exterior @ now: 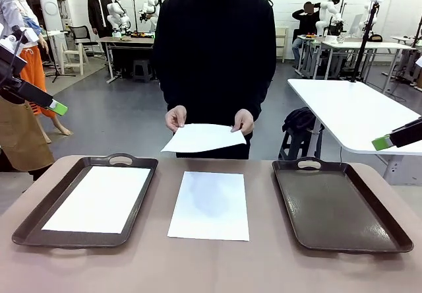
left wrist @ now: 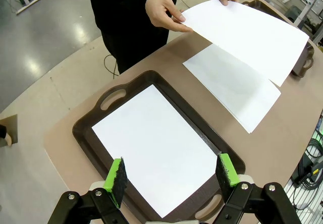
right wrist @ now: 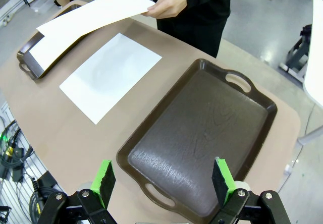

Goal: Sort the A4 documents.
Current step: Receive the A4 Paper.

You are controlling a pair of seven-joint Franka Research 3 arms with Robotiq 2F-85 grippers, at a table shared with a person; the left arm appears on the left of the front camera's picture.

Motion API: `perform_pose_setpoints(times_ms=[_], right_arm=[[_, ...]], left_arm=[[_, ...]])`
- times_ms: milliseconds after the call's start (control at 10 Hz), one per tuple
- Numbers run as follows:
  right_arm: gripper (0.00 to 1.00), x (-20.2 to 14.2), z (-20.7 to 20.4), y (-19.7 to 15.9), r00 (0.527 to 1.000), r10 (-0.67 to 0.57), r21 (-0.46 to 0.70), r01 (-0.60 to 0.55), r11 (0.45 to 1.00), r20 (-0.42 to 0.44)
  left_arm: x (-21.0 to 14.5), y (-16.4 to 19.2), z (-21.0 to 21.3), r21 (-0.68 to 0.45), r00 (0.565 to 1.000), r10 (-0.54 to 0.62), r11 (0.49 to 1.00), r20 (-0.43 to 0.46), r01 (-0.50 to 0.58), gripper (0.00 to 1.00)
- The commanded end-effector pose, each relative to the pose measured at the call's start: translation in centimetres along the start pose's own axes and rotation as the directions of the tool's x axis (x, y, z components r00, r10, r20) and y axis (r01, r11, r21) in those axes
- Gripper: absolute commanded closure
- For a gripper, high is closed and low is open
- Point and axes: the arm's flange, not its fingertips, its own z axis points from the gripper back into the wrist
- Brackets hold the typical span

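Closest to you: the loose A4 sheet, flat on the surface btw the two trays, touching neither. Of those, the left tray already holds a filed sheet lying square inside; the right tray is bare. One third sheet is in the air at the far edge, held by the person, clear of the loose one.

Your left gripper hovers over the filled tray, fingers apart, nothing in them. Your right gripper hovers over the bare tray, fingers also apart & empty.

Step in hand, as I read it: lift the loose sheet & file it in a tray. All sheets look blank from here, so I can't tell which tray it belongs to. Check before committing.

How to do it well: the paper lies dead flat, so a straight pinch from above prob. gets nothing. Come in low at a near corner, press w/ one finger & drag inward to raise a buckle, then close on that. Stay off the far edge, i.e. away from the person's sheet. Carry it high enough to clear the tray rim, lay it down flat, release only once it rests inside.
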Motion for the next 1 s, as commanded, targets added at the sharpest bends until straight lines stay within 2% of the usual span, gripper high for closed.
perform_pose_setpoints(times_ms=[0, 900], right_arm=[[0.00, 0.01, -0.14, -0.03, 1.000, -0.007, 0.001, 0.007, 1.000, -0.001], [0.00, 0.01, -0.14, -0.03, 1.000, -0.007, 0.001, 0.007, 1.000, -0.001]], left_arm=[[0.07, -0.09, -0.05, -0.001, 1.000, -0.001, 1.000, 0.000, 0.001, 0.08], [0.07, -0.09, -0.05, -0.001, 1.000, -0.001, 1.000, 0.000, 0.001, 0.08]])
